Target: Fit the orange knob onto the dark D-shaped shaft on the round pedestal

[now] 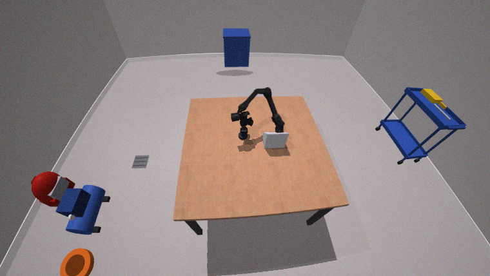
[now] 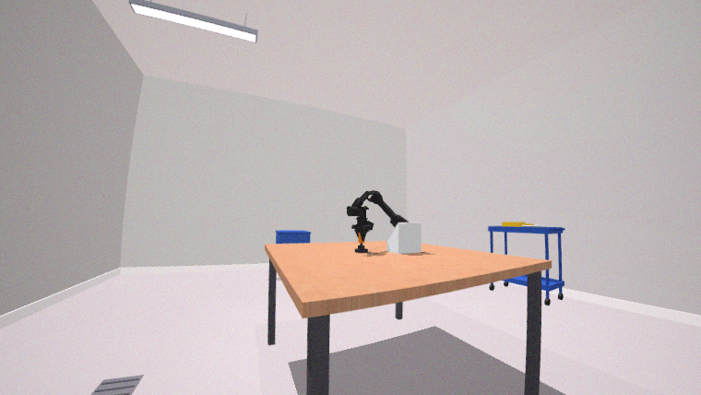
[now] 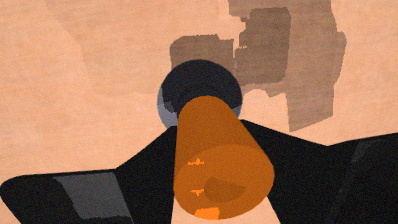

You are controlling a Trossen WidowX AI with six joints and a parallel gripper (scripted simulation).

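The orange knob [image 2: 360, 238] [image 3: 212, 130] is upright between the fingers of my gripper [image 2: 361, 235] [image 3: 207, 129], which is shut on it. The round dark pedestal [image 1: 242, 136] [image 2: 361, 250] [image 3: 197, 75] stands on the table below the knob. In the exterior view, a short dark stretch shows between the knob's lower end and the pedestal's base, so the knob is not down on the base. In the wrist view the knob covers the shaft. Whether the shaft's tip is inside the hole, and how the flat sides are turned, cannot be seen.
A pale grey block [image 1: 276, 140] [image 2: 410, 238] with a sloping side stands on the wooden table [image 1: 260, 185] [image 2: 392, 274], close to the arm's base and beside the pedestal. A blue cart [image 1: 404, 138] [image 2: 527, 229] stands on the floor, away from the table.
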